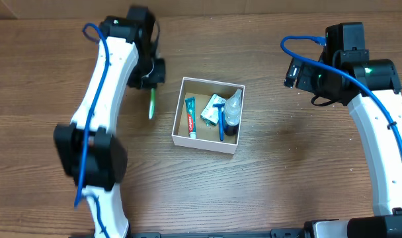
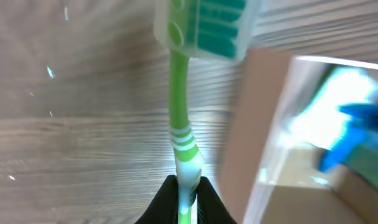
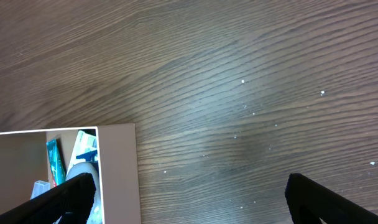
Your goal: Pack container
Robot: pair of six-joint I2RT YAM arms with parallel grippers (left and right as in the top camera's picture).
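Note:
The container (image 1: 178,124) is a square white-walled cardboard box, brown inside, at the table's middle. It holds a toothpaste tube (image 1: 190,117), a blue razor (image 1: 221,122), a small packet (image 1: 210,111) and a clear bottle (image 1: 232,109). My left gripper (image 2: 188,198) is shut on the handle of a green toothbrush (image 2: 179,112), held just left of the container (image 2: 263,124); the toothbrush (image 1: 151,104) hangs below the gripper (image 1: 148,78) in the overhead view. My right gripper (image 3: 186,193) is open and empty over bare table, right of the container (image 3: 117,168).
The wooden table (image 1: 287,165) lies all round the box. Both white arms reach in from the front edge, the left arm (image 1: 102,92) along the left side, the right arm (image 1: 379,132) along the right side.

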